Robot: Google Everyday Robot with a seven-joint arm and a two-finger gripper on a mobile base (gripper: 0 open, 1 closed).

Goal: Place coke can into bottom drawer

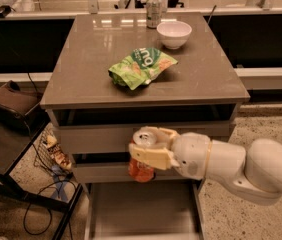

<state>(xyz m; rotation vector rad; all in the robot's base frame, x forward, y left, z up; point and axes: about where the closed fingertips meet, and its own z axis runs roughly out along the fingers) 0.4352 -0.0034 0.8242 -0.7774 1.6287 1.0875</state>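
The camera view shows a grey cabinet (71, 91) with 3 drawers, seen from the front and a little from above. The white arm (241, 166) comes in from the right side, and its gripper (142, 146) is in front of the cabinet, at the height of the 2 upper drawer fronts (93, 136). The cream fingers (151, 158) are closed on the coke can (140, 171) and hold it from both sides near its top. The can stands upright, its silver top with the pull tab turned up, and the orange-red body hangs below the fingers.

The can is in the air over the back part of the bottom drawer (141, 211), which is pulled out toward the camera. It does not touch the flat grey floor of the drawer.

On the top of the cabinet lies a green chip bag (141, 66) near the middle. Behind it, to the right, stands a white bowl (174, 34), and just beside the bowl, at the back edge, a silver-grey can (153, 10). To the left of the cabinet, dark cables (43, 209) lie on the speckled floor.
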